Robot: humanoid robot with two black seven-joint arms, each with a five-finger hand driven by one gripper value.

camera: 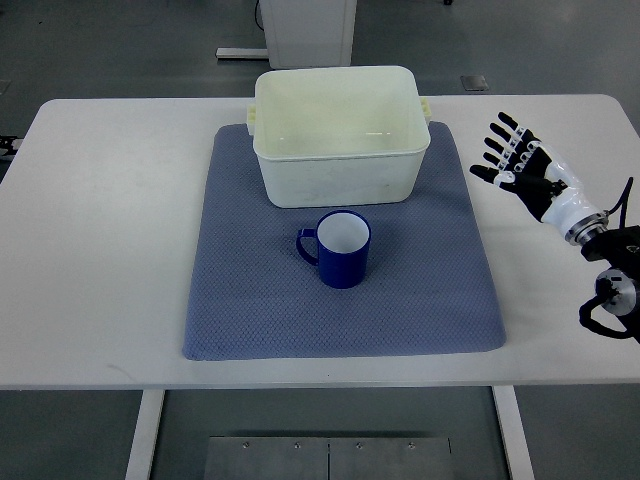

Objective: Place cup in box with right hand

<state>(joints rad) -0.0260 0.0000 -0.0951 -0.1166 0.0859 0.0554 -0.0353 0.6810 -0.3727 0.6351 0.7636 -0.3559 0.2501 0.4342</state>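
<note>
Top view: I see my right hand (520,165) at right of frame, fingers spread, holding nothing. Blue cup (340,250) upright at centre on mat (250,300), just below cream box (340,135); white counter (100,250).

A mat (340,300) lies on the middle of the table (100,250). The box (340,140) sits on the mat's far edge, and the cup (340,250) stands upright just before it (handle pointing left). The right hand (520,165) hovers over the table right of the mat, well apart from both.
</note>
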